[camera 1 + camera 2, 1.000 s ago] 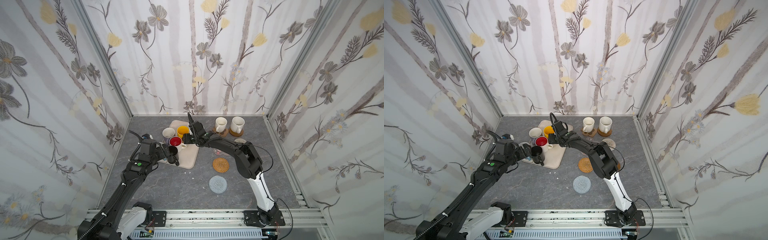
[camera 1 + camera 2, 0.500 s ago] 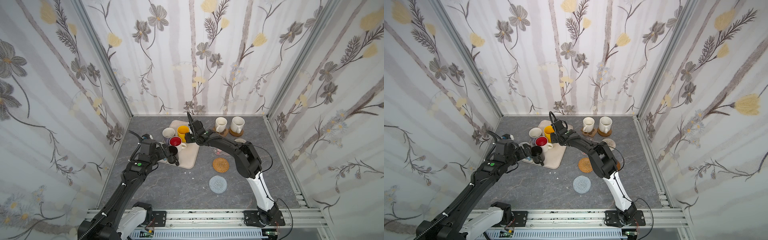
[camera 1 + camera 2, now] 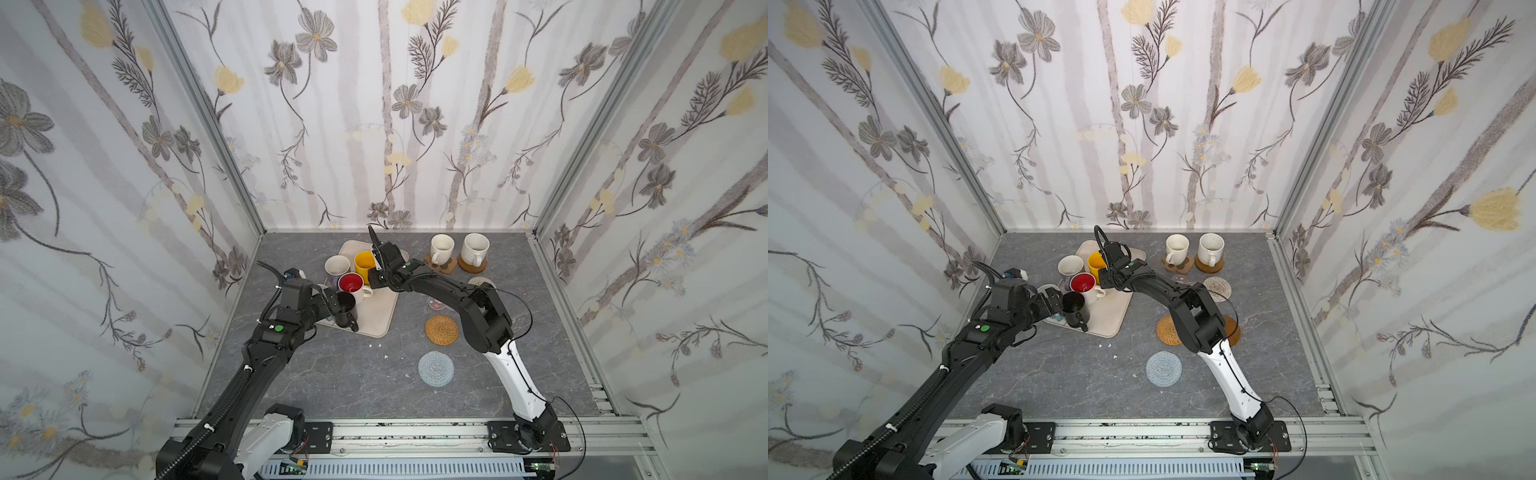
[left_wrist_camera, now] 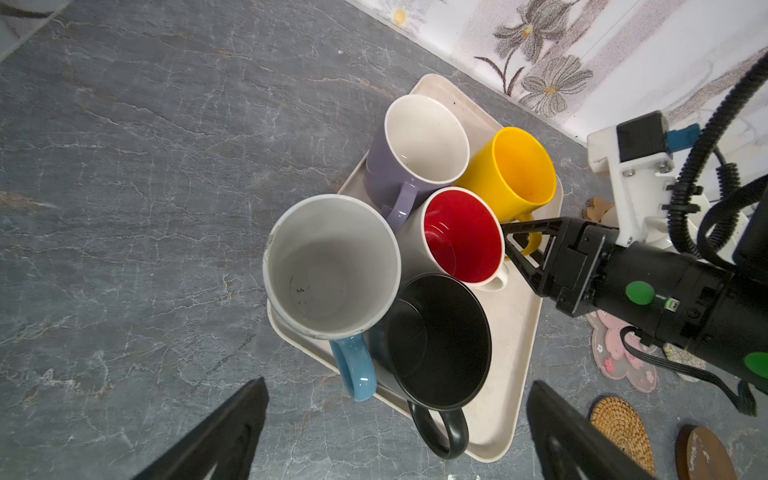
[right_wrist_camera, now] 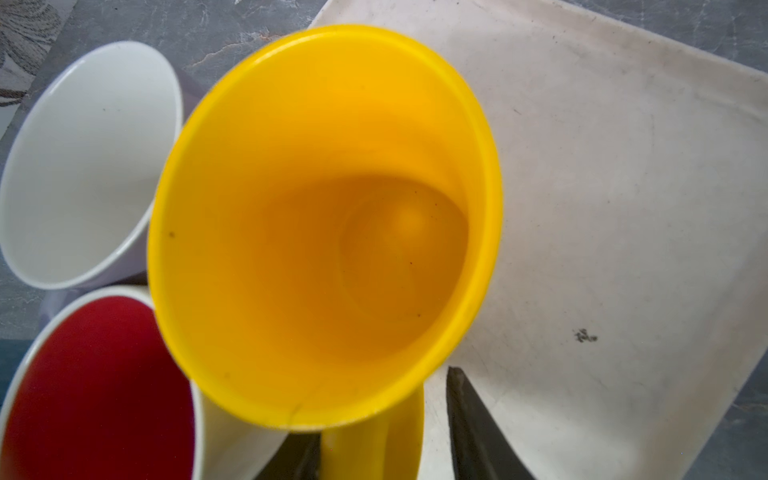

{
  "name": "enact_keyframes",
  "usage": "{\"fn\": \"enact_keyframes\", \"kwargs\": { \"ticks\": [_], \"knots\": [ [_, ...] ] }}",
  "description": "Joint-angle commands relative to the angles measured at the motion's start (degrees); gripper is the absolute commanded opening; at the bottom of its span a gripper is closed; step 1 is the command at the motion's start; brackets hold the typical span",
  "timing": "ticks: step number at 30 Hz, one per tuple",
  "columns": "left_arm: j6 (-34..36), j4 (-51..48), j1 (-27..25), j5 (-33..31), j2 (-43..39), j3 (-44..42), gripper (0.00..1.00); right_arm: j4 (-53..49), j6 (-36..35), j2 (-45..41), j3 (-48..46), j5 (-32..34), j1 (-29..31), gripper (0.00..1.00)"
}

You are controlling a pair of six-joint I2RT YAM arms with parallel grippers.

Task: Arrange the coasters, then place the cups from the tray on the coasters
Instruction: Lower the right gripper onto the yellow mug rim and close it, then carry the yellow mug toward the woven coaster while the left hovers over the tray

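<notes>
On the beige tray [image 3: 380,309] stand several cups: yellow [image 3: 364,262], lavender [image 3: 336,266], white with red inside [image 3: 351,284], black [image 3: 345,309] and light blue [image 4: 328,266]. My right gripper [image 5: 380,411] straddles the yellow cup's [image 5: 324,232] handle. One finger lies against the handle and a narrow gap shows at the other, so it is open. My left gripper [image 4: 397,382] hangs wide open above the black cup [image 4: 436,340] and holds nothing. A cream cup [image 3: 441,247] and a speckled cup [image 3: 475,248] stand on brown coasters at the back right.
Bare coasters lie right of the tray: rattan round [image 3: 441,329], grey-blue crocheted [image 3: 435,368], beige woven [image 3: 1217,286], pink blossom [image 4: 615,353], brown wooden round [image 3: 1231,330]. The right arm passes over some of them. Flowered walls close in the left, back and right sides.
The right gripper's jaws have narrowed around the yellow cup's handle. The left arm has stayed where it was.
</notes>
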Motion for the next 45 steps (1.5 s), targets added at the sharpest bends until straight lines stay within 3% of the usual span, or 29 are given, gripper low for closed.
{"fn": "enact_keyframes", "kwargs": {
  "ticks": [1, 8, 16, 20, 32, 45],
  "knots": [
    [0.29, 1.57, 0.1, 0.14, 0.01, -0.18, 1.0, -0.31, -0.92, 0.83, 1.34, 0.87, 0.15, 0.36],
    [0.39, 1.57, 0.19, 0.04, 0.17, -0.27, 1.0, -0.74, -1.84, 0.39, 1.44, 1.52, 0.24, 0.28],
    [0.98, 1.65, 0.26, 0.83, 0.25, -0.23, 1.0, -1.98, -3.21, -1.76, 1.35, 2.75, 0.68, 0.07],
    [2.21, 1.74, 0.19, 1.77, 0.23, -0.14, 1.0, -2.41, -3.69, -3.58, 1.28, 3.26, 0.76, 0.01],
    [1.52, 2.21, -4.71, 0.56, 0.63, 1.93, 1.0, -0.84, -5.49, -15.61, -7.01, 4.35, 0.85, 0.0],
    [-1.19, 3.44, -17.62, -8.24, 6.79, 7.01, 1.0, 4.61, -6.2, -34.17, -28.73, 6.53, 0.11, 0.0]
  ]
}}
